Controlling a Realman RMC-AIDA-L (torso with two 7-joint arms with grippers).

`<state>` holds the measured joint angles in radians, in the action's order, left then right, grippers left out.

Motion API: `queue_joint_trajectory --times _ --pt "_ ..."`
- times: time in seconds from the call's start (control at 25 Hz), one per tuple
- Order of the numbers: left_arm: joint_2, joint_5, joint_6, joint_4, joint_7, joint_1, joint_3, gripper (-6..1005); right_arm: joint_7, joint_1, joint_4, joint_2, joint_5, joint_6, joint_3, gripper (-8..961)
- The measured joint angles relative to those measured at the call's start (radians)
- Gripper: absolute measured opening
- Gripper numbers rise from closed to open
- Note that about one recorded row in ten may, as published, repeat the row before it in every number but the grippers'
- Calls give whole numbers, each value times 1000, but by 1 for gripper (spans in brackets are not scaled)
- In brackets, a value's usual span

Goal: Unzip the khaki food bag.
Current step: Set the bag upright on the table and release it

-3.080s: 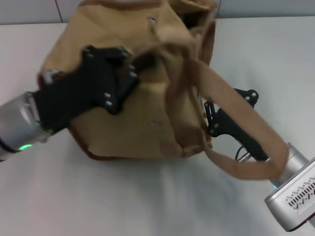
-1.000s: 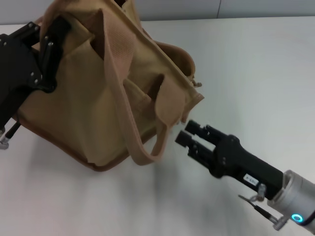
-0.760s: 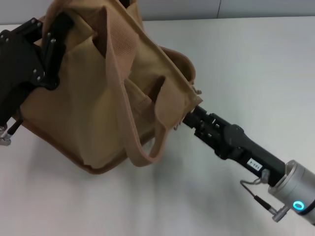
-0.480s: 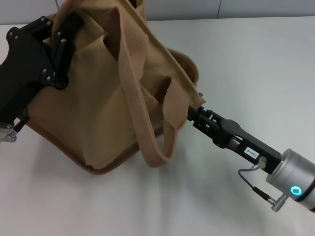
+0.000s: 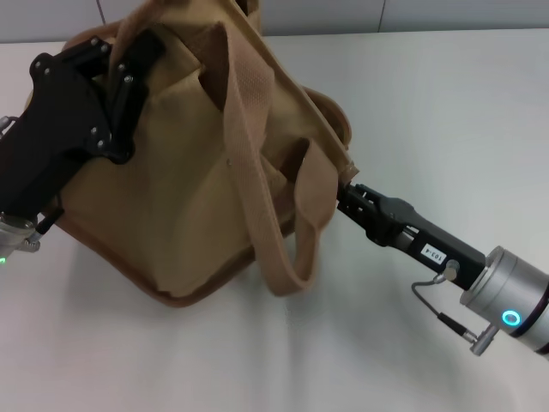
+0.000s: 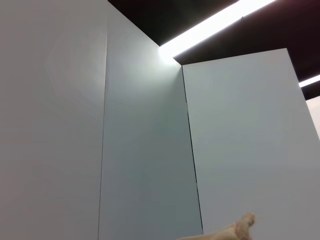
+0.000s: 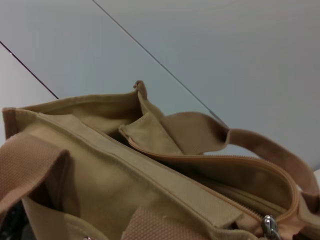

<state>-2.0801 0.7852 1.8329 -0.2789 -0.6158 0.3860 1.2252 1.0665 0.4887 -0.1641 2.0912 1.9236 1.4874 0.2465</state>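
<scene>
The khaki food bag (image 5: 180, 197) lies tilted on the white table, one webbing handle (image 5: 257, 172) draped across its side. My left gripper (image 5: 129, 73) is shut on the bag's upper left corner. My right gripper (image 5: 346, 194) comes in from the lower right, and its narrow black fingers meet the bag's right end, half open at the zipper pull. In the right wrist view the top zipper (image 7: 235, 162) curves along the bag (image 7: 100, 170), and the silver pull (image 7: 270, 227) sits at its near end. The left wrist view shows only a scrap of khaki fabric (image 6: 235, 232).
White table (image 5: 446, 103) spreads out to the right of the bag and in front of it. A grey wall panel (image 5: 463, 13) runs along the table's far edge. A thin cable (image 5: 433, 296) hangs from my right arm near its wrist.
The right gripper's fingers, open a second ago, are closing at the bag's right end. The bag and the left gripper have since shifted to the right, and the handle loop has swung lower.
</scene>
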Motion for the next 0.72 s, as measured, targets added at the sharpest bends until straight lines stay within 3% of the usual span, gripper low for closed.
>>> queue_joint_trajectory --times 0.04,0.12,0.36,0.56,0.72 --pt "0 0 0 2 0 0 0 60 -2 1 7 1 0 -6 -6 372" --pt "0 0 -1 8 0 -2 -1 60 -4 1 15 1 0 -17 -22 209" --pt "-1 -46 -9 74 -1 -3 -4 59 -31 -2 53 1 0 -20 -73 42" --pt "-2 -97 -39 139 -22 -1 -6 71 1 65 171 -6 0 -10 -126 36" --pt "-2 -122 -162 190 -94 37 -15 95 34 136 251 -10 0 -16 -179 32"
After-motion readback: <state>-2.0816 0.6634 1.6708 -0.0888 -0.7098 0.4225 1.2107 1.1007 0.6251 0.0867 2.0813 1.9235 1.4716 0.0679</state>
